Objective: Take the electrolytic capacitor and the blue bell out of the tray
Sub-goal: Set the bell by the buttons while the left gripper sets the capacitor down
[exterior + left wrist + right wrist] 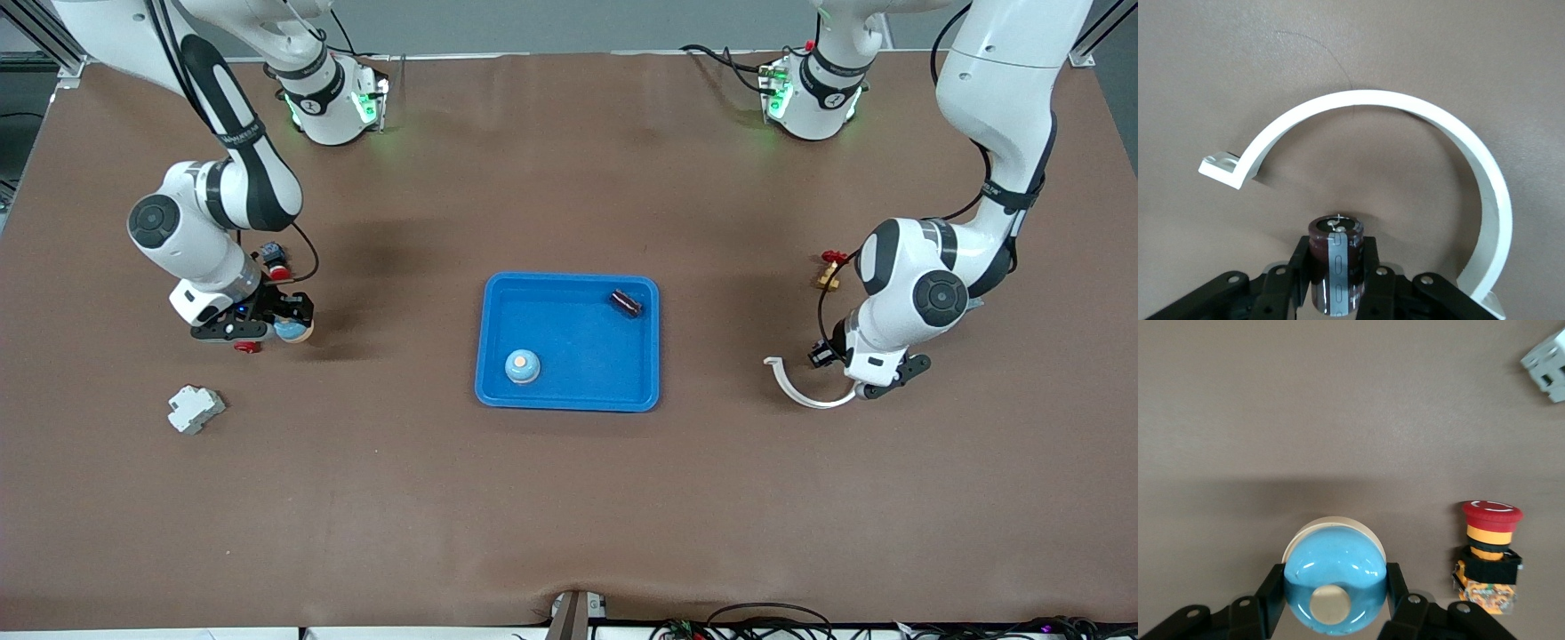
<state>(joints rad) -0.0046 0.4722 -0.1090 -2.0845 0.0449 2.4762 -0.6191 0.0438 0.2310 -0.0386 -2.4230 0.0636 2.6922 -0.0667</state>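
A brown, matte worktop (569,498) is seen from above, with a glossy blue plastic tray (569,397) at the middle of the frame. In the tray a small round blue bell (523,365) sits at the lower left corner and a dark cylindrical capacitor (625,302) lies at the upper right corner. At the left of the frame the right gripper (283,327) is low over the worktop; in the right wrist view its black fingers (1399,588) are closed on a second bell (1333,577), a shiny blue dome with a cream button and cream base. Beside it a red mushroom-head push button (1489,553) is shown with a yellow collar, its label too small to be read. A white blocky part (196,409) lies lower left. At the right of the frame the left gripper (867,378) is held low; in the left wrist view its fingers (1375,277) are clamped on a second capacitor (1335,260) with a grey stripe, over a white curved plastic strip (1405,107). A small brass fitting with a red handle (830,271) lies near that arm.
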